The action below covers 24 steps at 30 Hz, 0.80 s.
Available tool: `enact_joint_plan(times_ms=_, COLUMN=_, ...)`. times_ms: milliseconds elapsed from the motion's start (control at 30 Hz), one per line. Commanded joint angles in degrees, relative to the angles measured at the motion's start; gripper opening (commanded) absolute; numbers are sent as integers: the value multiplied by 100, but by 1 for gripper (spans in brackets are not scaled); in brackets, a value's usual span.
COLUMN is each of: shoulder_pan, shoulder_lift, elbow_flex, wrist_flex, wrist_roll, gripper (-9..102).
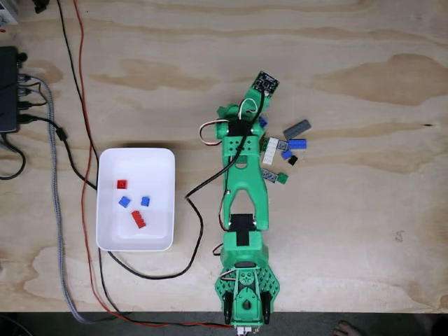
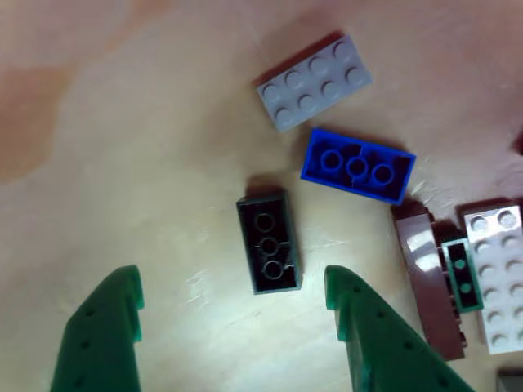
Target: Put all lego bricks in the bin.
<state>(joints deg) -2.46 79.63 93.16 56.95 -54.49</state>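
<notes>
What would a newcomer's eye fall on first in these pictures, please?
Probably the bright green arm stretched up the plywood table toward scattered bricks. Left of it sits the white bin, holding two red and two blue bricks. In the other view, the open gripper frames an upside-down black brick.

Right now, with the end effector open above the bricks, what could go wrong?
1. The black brick lies upside down between the open end effector fingers; it may slip when squeezed.
2. The blue brick and brown piece lie close; the right finger could push them.
</notes>
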Motion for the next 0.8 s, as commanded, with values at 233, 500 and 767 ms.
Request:
enact_joint_plan(times_ms=233, shoulder_pan=-62, shoulder_lift=-439, elbow_flex=-185, wrist_flex=-141, wrist_roll=-519, gripper=20)
enact_joint_plan(times_ms=500, shoulder_pan=-114, shoulder_lift=-703, elbow_flex=-123, wrist_flex=-369, wrist_roll=-712, gripper=11)
enact_joint_plan(times_ms=767, shoulder_pan=-229, shoulder_lift=141, elbow_flex=105, wrist_flex=-193, wrist_roll=-387, gripper=0)
